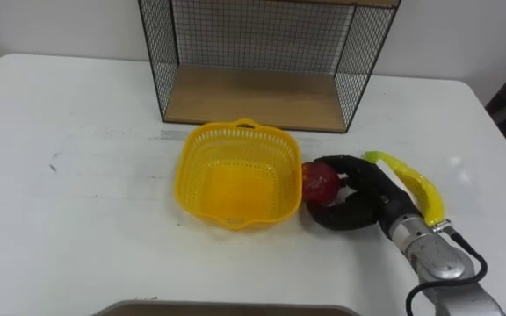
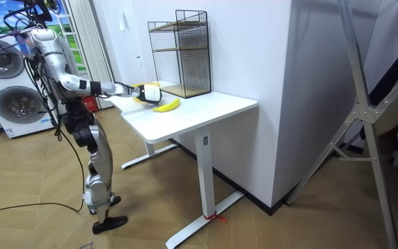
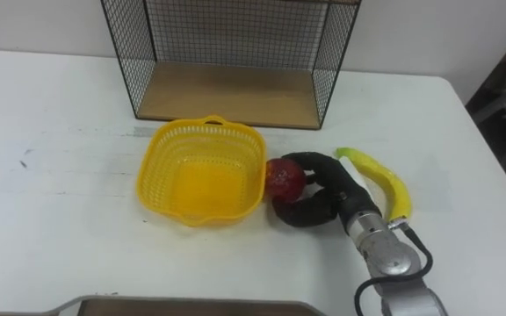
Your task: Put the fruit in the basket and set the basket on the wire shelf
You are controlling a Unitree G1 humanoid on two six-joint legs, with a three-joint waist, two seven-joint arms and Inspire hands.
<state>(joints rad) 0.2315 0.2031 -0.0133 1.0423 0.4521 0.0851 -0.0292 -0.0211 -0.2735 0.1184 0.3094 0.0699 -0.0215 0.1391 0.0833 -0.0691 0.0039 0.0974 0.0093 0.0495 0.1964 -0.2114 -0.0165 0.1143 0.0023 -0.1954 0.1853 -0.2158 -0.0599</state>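
Note:
A yellow plastic basket [image 1: 234,174] [image 3: 202,169] stands empty on the white table, in front of the wire shelf [image 1: 262,57] [image 3: 227,53]. A red apple [image 1: 320,183] [image 3: 284,179] rests on the table against the basket's right side. My right hand [image 1: 365,195] [image 3: 330,195], in a black glove, has its fingers and thumb curled round the apple. A yellow banana [image 1: 415,183] [image 3: 378,177] lies just right of that hand. In the room view I stand at the table's long front side with the right arm stretched over it towards the basket [image 2: 146,92] and the banana [image 2: 166,105].
The wire shelf has a wooden floor board [image 1: 253,98] and an open front facing me. The white table [image 1: 77,193] stretches wide to the left of the basket. A grey edge [image 1: 227,309] shows at the bottom of the eye views.

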